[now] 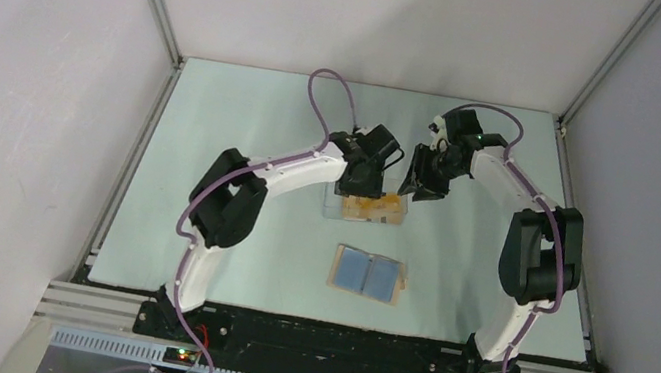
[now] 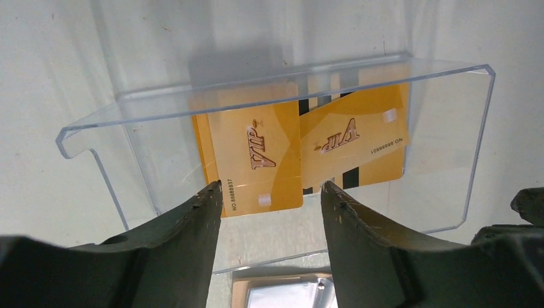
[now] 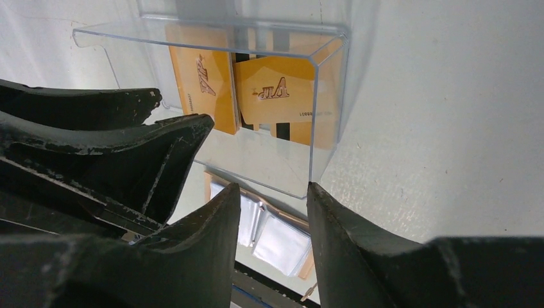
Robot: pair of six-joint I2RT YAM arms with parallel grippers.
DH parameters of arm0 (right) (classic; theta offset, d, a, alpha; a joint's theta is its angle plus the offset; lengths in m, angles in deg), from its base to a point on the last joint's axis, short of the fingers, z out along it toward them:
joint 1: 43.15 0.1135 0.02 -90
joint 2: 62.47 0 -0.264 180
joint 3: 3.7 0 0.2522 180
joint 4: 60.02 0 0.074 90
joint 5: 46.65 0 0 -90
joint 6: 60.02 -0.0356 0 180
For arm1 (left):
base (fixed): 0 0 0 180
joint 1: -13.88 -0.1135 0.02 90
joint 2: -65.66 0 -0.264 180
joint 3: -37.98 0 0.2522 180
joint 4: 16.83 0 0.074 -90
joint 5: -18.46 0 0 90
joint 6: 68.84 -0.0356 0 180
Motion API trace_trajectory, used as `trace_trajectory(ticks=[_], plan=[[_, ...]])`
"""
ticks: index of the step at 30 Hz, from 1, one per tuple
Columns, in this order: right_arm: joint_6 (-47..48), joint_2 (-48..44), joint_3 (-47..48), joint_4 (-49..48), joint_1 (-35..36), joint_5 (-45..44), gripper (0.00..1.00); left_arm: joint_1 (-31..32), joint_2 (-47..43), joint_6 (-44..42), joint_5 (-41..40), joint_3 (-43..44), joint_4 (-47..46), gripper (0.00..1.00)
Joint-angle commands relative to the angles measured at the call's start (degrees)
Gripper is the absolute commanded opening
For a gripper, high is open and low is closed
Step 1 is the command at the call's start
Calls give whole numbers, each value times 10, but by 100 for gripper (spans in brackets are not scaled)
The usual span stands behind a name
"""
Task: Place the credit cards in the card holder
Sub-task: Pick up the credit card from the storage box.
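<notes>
Cards (image 2: 269, 154) seen in tray (image 2: 476, 141) — left gripper (image 2: 269, 189) open at its near edge, right gripper (image 3: 272, 189) open at its corner — nothing gripped.

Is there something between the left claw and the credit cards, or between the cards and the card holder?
Nothing visible lies between the open left claw and the credit cards; only the walls of the clear tray stand around them. Nothing visible lies between the tray and the open card holder.

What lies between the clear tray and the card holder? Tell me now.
Nothing but a bare strip of table. The top view shows it separating the clear tray from the open card holder.
</notes>
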Motion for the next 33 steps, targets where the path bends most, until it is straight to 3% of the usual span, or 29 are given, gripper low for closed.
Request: trace_trajectory(ticks=[1, 33], plan=[[3, -2, 0, -8, -1, -6, 46, 5, 10, 10, -44, 30, 20, 63], [0, 2, -18, -17, 11, 13, 41, 16, 93, 15, -37, 70, 42, 67]])
